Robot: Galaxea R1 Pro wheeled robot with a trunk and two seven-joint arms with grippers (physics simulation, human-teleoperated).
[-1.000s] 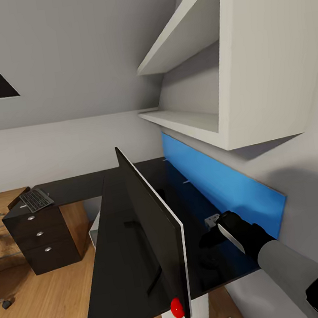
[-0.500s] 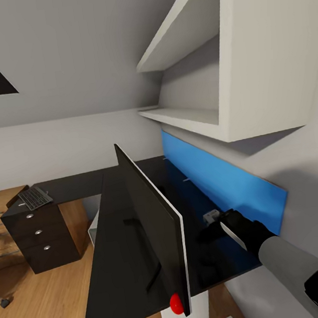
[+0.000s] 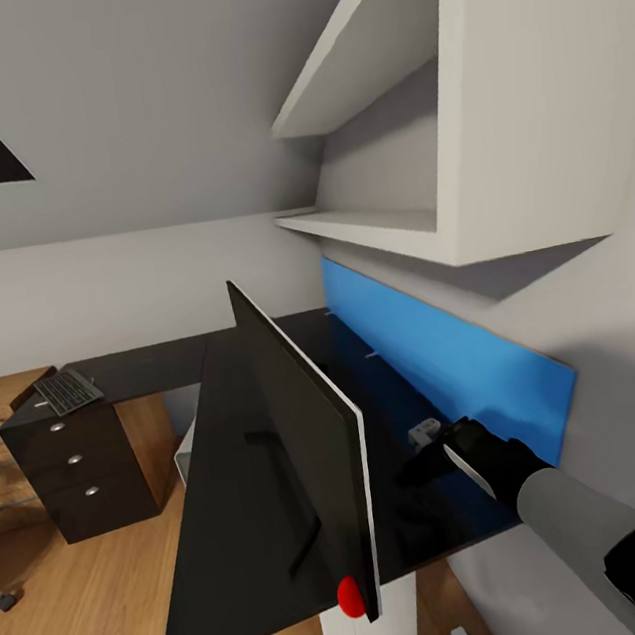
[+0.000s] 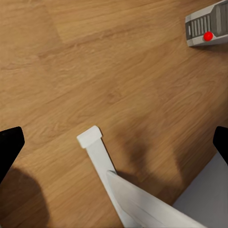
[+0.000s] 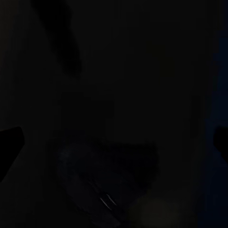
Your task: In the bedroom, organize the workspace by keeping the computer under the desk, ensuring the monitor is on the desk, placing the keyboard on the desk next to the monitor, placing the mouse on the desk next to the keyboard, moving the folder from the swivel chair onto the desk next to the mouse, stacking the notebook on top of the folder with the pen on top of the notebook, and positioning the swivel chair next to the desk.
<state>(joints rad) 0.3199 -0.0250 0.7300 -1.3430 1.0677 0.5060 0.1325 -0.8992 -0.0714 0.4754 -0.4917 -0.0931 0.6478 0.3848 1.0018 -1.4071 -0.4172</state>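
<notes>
The monitor (image 3: 303,431) stands upright on the glossy black desk (image 3: 221,493), seen nearly edge-on, with a red dot at its near lower corner. My right gripper (image 3: 416,467) hovers low over the desk behind the monitor, near the blue back panel (image 3: 445,360). In the right wrist view its fingertips sit far apart over the dark desktop, so the right gripper (image 5: 114,142) is open and empty. The keyboard (image 3: 68,390) lies at the desk's far left end. My left gripper (image 4: 114,145) is open above the wood floor, where the grey computer (image 4: 209,23) stands.
White wall shelves (image 3: 414,142) overhang the desk's back right. A dark drawer unit (image 3: 72,473) sits under the keyboard end. A small dark object (image 3: 6,602) lies on the floor at far left. A white desk leg (image 4: 102,161) stands below my left gripper.
The head view has shifted slightly, so everything sits a bit differently in it. My right gripper stays behind the monitor, almost where it was.
</notes>
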